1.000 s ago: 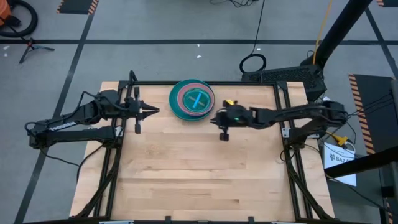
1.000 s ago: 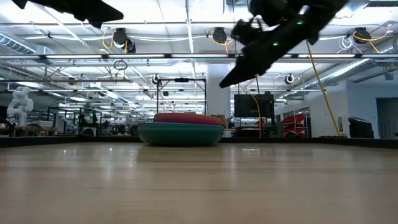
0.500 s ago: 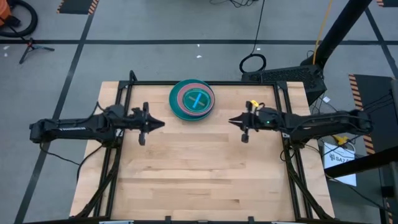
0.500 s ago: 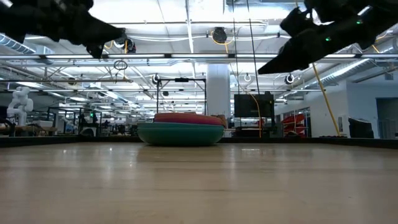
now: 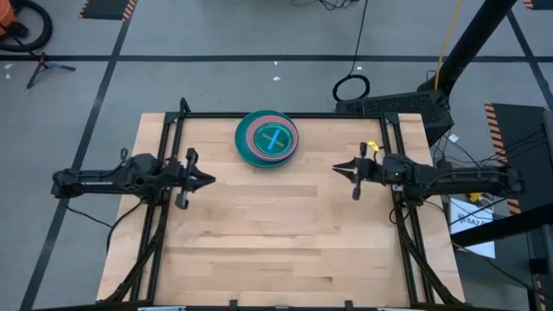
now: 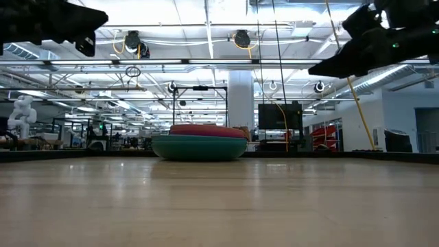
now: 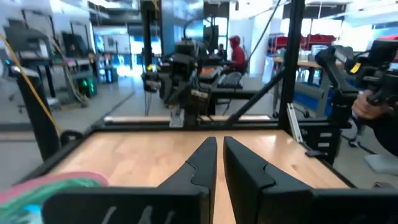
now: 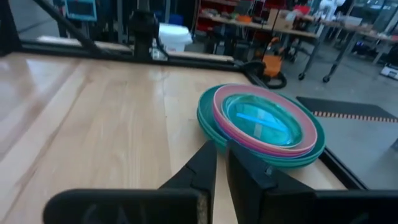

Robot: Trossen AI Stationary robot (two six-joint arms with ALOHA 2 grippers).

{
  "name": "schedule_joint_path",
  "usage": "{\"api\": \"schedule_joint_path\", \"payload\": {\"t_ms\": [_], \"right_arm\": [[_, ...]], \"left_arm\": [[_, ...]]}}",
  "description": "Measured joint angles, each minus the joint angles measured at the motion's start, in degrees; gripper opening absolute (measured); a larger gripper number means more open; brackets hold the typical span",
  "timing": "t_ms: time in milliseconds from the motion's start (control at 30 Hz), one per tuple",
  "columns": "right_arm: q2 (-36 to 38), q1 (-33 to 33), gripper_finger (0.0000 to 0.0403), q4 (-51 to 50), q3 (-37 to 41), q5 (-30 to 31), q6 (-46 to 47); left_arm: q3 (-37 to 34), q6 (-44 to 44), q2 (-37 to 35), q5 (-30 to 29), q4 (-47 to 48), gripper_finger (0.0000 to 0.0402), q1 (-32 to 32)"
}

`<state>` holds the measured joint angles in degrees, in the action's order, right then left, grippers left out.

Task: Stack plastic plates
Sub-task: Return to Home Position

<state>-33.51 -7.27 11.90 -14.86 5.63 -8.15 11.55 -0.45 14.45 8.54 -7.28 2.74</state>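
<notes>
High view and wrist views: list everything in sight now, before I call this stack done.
Stack of round plastic plates: one stack; teal base, pink rims, translucent cyan on top; far middle of the table; number of plates cannot be told.
Light wooden table: one; pale wood; under both arms.
Black metal frame: one; black; along the table's edges.
Person in a red hooded top: one; red; in the room beyond the table.
Left pincer: one; dark; shut, empty, over the table's left side.
Right pincer: one; dark; shut, empty, over the table's right side.
</notes>
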Motion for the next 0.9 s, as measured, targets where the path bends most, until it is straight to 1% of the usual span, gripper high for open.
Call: {"api": "schedule_joint_path", "payload": {"t_ms": [167, 300, 367, 467, 633, 733, 800, 900], "right_arm": [[7.2, 0.0, 0.0029, -0.5, 3.3, 0.0, 0.4], [12.3, 0.0, 0.0029, -3.3, 4.7, 0.0, 1.4], [14.5, 0.0, 0.0029, -4.1, 5.5, -0.2, 1.5], [17.6, 0.0, 0.0029, -4.2, 7.4, -1.4, 1.6], [22.4, 0.0, 0.0029, -2.9, 11.4, -1.4, 2.9], [24.9, 0.0, 0.0029, -2.9, 13.6, -1.4, 4.4], [25.8, 0.0, 0.0029, -5.2, 13.7, -1.4, 5.7], [26.5, 0.0, 0.0029, -6.0, 13.7, -2.5, 5.4]], "left_arm": [[0.0, 1.5, -8.0, -2.4, 7.0, 0.0035, 0.0], [0.0, 2.0, -12.8, -3.7, 11.7, 0.0035, 0.0], [0.0, 2.4, -14.4, -4.6, 13.3, 0.0035, 0.0], [-0.1, 3.5, -14.2, -5.3, 14.6, 0.0035, 0.0], [-2.4, 3.8, -14.2, -5.7, 13.1, 0.0035, 0.0], [-5.4, 3.5, -14.3, -5.7, 8.7, 0.0035, 0.0], [-7.7, 3.1, -14.2, -5.7, 6.4, 0.0035, 0.0], [-10.9, 2.9, -14.3, -5.7, 1.6, 0.0035, 0.0]]}}
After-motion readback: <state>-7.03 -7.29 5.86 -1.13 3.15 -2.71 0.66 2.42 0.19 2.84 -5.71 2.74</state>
